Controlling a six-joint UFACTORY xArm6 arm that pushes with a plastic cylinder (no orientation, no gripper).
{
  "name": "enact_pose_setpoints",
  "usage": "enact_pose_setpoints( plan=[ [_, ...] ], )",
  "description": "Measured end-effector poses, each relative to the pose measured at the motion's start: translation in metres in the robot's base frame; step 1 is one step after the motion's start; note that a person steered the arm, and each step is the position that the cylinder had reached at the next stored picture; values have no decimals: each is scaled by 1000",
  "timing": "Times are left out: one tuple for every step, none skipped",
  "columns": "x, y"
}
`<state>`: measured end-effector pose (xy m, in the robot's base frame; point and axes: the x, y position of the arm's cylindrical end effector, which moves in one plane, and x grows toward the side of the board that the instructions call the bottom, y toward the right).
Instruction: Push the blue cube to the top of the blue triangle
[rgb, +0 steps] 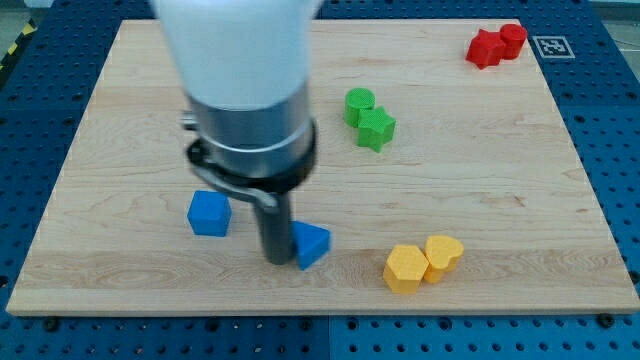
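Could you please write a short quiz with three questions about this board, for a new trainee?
1. True or false: the blue cube already lies above the blue triangle, toward the view's top.
2. Which pair of blocks lies nearest the view's top right corner? A) green B) yellow C) red
3. Fill in: my tip stands just to the view's ____ of the blue triangle.

Key
1. False: the cube lies to the view's left of the triangle, with my tip between them.
2. C: the red blocks; the green blocks lie near the middle, the yellow blocks near the bottom.
3. left
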<state>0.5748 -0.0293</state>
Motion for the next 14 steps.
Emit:
enact_pose_setpoints(
  plan=[
    [5, 46],
    [17, 65],
    [41, 14],
    [32, -64],
    [-20, -110],
    [-55, -107],
    [-56, -86],
    [-58, -125],
    [-97, -170],
    [-124, -156],
    [-94, -93],
    [-55, -26],
    [-33, 22],
    [-35, 13]
  ],
)
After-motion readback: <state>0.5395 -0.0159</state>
